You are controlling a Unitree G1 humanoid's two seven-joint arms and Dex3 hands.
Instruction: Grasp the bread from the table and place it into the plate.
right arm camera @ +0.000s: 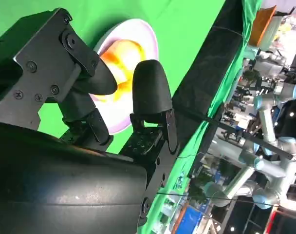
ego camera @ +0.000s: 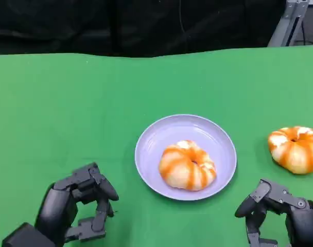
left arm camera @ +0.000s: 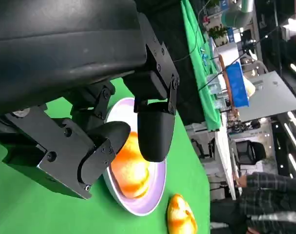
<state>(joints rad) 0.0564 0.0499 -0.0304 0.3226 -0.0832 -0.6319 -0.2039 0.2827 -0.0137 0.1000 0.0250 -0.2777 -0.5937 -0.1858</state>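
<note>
Left hand point(ego camera: 76, 208) lower left, fingers nearly closed, holding nothing. Plate point(ego camera: 151, 139) at center, one bread point(ego camera: 187, 164) already sitting in it, right of that hand and apart from it. Right hand point(ego camera: 280, 213) lower right, fingers loosely curled, grasping nothing. Second bread point(ego camera: 295, 149) at right edge on the table point(ego camera: 69, 103), just above right hand, not touching. Likely step: reach for second bread. Next calls for moving right hand up over it, closing, then carrying left to plate.
</note>
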